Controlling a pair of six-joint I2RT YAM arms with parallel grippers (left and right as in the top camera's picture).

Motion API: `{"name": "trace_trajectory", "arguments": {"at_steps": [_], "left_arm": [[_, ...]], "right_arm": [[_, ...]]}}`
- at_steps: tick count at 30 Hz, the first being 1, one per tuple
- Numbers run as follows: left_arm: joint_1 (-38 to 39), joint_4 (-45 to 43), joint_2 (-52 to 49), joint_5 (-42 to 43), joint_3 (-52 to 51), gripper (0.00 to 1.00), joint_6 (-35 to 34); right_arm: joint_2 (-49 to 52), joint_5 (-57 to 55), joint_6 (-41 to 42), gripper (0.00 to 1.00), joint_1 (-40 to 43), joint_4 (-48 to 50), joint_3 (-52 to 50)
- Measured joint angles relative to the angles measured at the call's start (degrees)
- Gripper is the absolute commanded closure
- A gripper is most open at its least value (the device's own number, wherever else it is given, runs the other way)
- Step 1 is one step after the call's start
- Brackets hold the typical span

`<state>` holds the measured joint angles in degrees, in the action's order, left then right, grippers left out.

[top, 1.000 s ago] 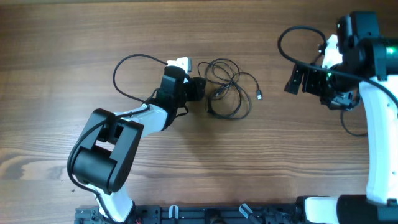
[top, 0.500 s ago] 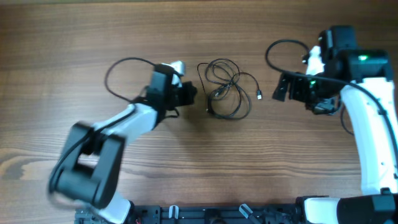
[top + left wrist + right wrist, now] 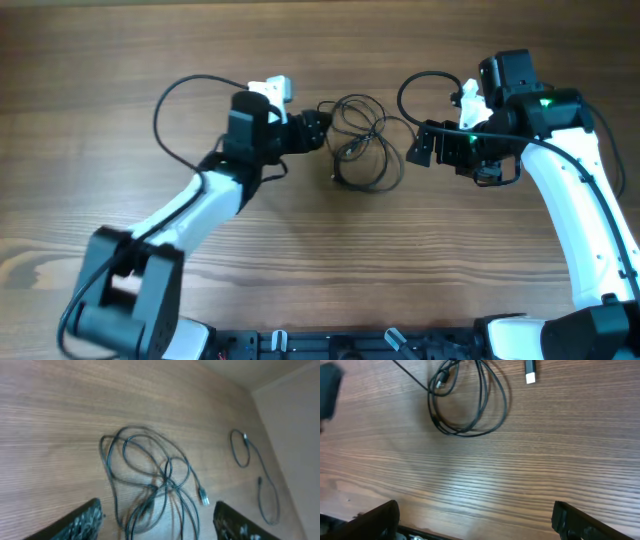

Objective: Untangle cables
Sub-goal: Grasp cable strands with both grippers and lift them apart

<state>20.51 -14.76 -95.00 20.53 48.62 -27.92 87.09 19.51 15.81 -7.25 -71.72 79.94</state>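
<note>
Cables [image 3: 362, 140] lie in a loose tangled bunch on the wooden table [image 3: 330, 270], between both grippers. The left gripper [image 3: 316, 128] hovers at their edge, fingers apart and empty. The right gripper [image 3: 418, 148] is also spread wide, near a loose plug [image 3: 530, 372].

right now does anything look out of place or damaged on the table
Only the cables: their loops overlap in one knotted bunch in the middle of the table. Nothing looks spilled or broken.
</note>
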Motion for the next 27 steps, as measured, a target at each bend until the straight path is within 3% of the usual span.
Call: {"name": "trace_trajectory", "arguments": {"at_steps": [6,11,14,17,20,23,27], "left_arm": [[3.7,-11.5,-8.8,-4.7,0.1,0.24,0.0],[4.3,-14.6,-15.0,-7.3,0.1,0.30,0.0],[4.4,-14.2,-17.2,-8.1,0.1,0.44,-0.2],[4.5,-14.1,-17.6,-8.7,0.1,0.65,-0.2],[4.5,-16.4,-17.6,-8.0,0.1,0.75,0.0],[4.6,-18.3,-17.6,-7.1,0.1,0.96,-0.1],[4.6,-19.0,-17.6,-5.7,0.1,0.96,-0.9]], "right_arm": [[0.0,0.8,0.4,0.00,0.0,-0.7,0.0],[0.0,1.1,0.5,0.00,0.0,-1.5,0.0],[0.0,1.1,0.5,0.00,0.0,-1.5,0.0],[0.0,1.1,0.5,0.00,0.0,-1.5,0.0],[0.0,1.1,0.5,0.00,0.0,-1.5,0.0],[0.0,1.1,0.6,0.00,0.0,-1.5,0.0],[0.0,1.1,0.6,0.00,0.0,-1.8,0.0]]}}
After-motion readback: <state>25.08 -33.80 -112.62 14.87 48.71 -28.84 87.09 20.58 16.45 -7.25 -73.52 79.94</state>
